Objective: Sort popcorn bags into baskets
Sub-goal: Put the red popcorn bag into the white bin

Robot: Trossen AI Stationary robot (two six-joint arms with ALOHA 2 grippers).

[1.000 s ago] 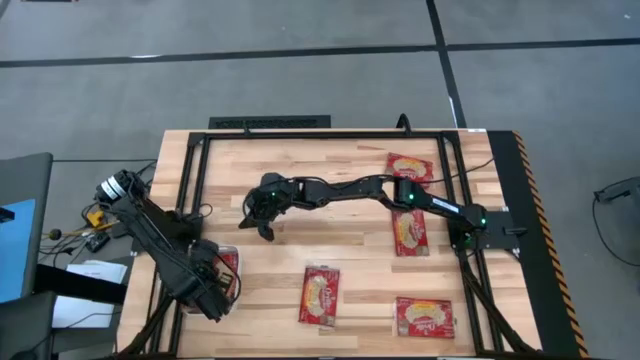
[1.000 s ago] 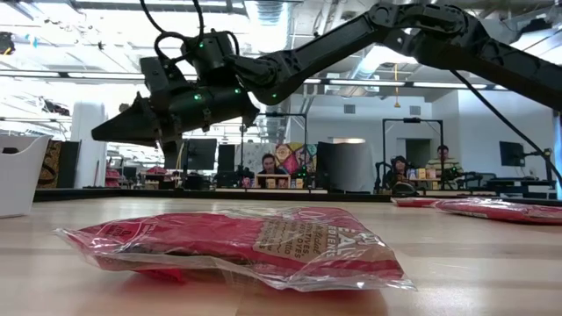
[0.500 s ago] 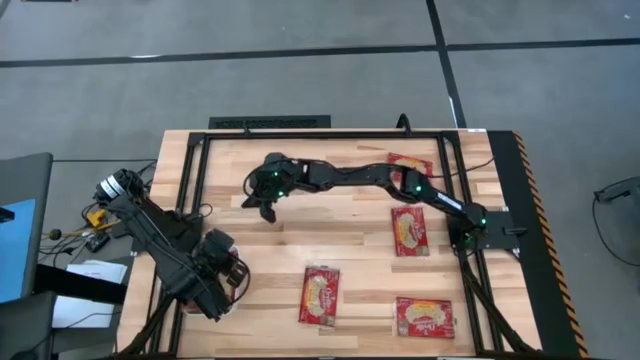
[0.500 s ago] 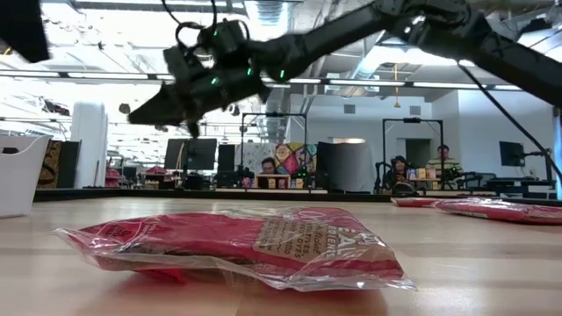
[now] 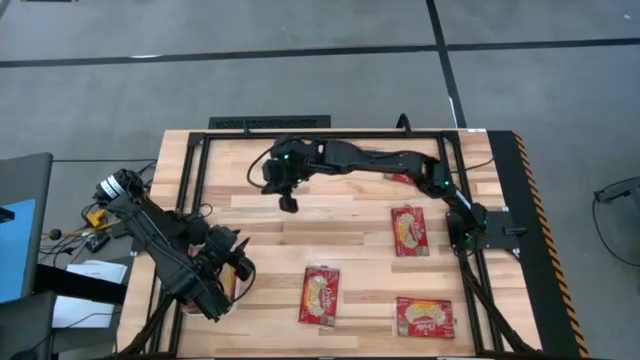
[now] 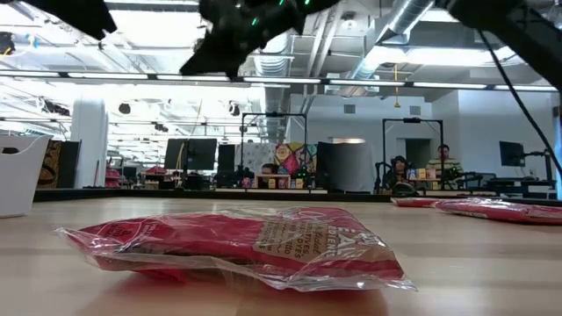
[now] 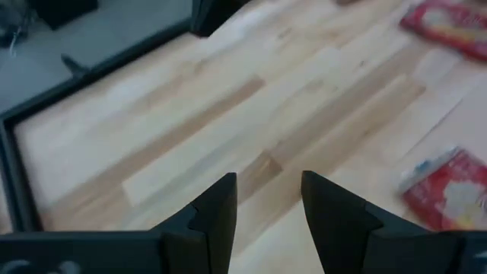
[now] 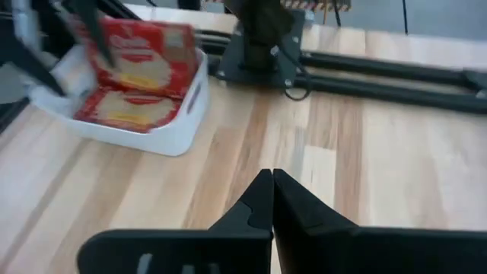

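On the left front corner of the desk (image 5: 350, 215) sits the white basket (image 8: 163, 131), with at least two popcorn bags already in it; from above it is mostly hidden under the left arm. The left claw (image 7: 268, 209) hangs just inside that corner with its fingers parted and nothing between them, facing toward the middle of the desk. The right claw (image 8: 272, 199) is pinched shut and empty, raised above the far middle of the desk.

The nearest loose bag (image 5: 321, 295) lies flat at the front centre, just to the right of the left claw, its long axis running front to back. The left arm is clearly the closer one; the right claw is well apart from it, at the back. Three more bags lie on the right half: one (image 5: 410, 229) by the right arm's base, one (image 5: 424, 318) at the front right, and one partly hidden beneath the right arm.
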